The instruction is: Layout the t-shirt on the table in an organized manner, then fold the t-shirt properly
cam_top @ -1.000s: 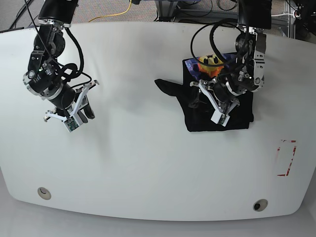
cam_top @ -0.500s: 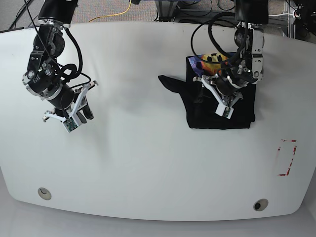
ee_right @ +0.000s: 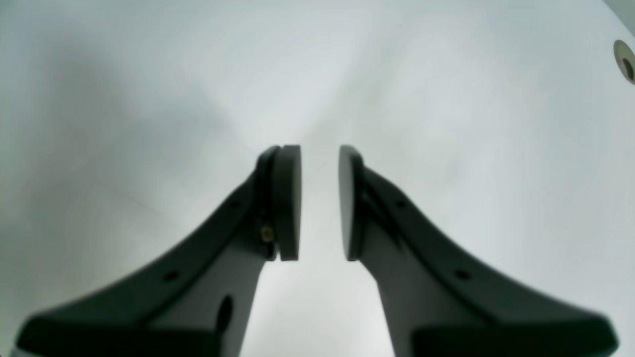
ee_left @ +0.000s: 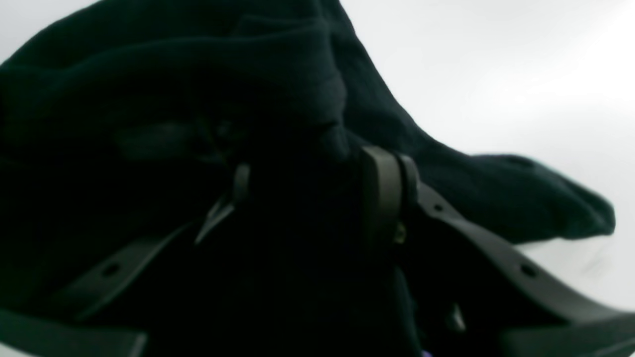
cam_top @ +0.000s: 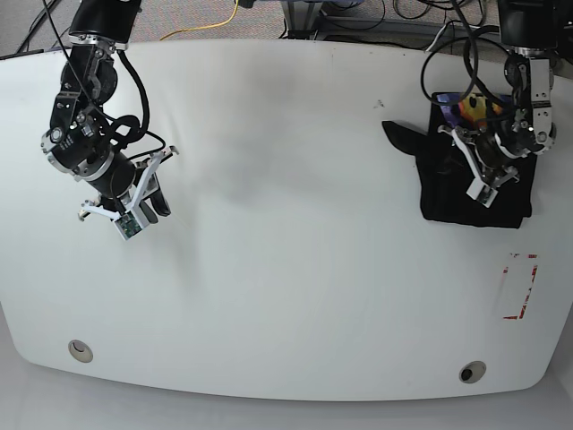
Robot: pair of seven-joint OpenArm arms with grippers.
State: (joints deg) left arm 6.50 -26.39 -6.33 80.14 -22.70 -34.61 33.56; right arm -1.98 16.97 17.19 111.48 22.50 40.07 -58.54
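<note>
The black t-shirt (cam_top: 448, 204) lies folded into a rough rectangle near the right edge of the white table (cam_top: 286, 269). One sleeve (cam_top: 398, 136) sticks out to the left, and the yellow print (cam_top: 473, 109) shows at the far end. My left gripper (cam_top: 455, 159) is down on the t-shirt. In the left wrist view the left gripper (ee_left: 310, 188) is shut on a bunch of the t-shirt (ee_left: 198, 74). Far off on the left, my right gripper (cam_top: 152, 202) hovers over the bare table. The right gripper (ee_right: 320, 198) has its pads slightly apart with nothing between them.
A red-outlined rectangle mark (cam_top: 519, 287) sits just below the shirt by the right edge. Round metal fittings (cam_top: 80, 349) (cam_top: 471, 372) lie near the front edge, and one fitting (ee_right: 626, 59) shows in the right wrist view. Cables (cam_top: 224, 22) run behind the table.
The left arm has dragged the t-shirt well to the right, toward the table's right edge, still gripping it. The right arm has not moved.
</note>
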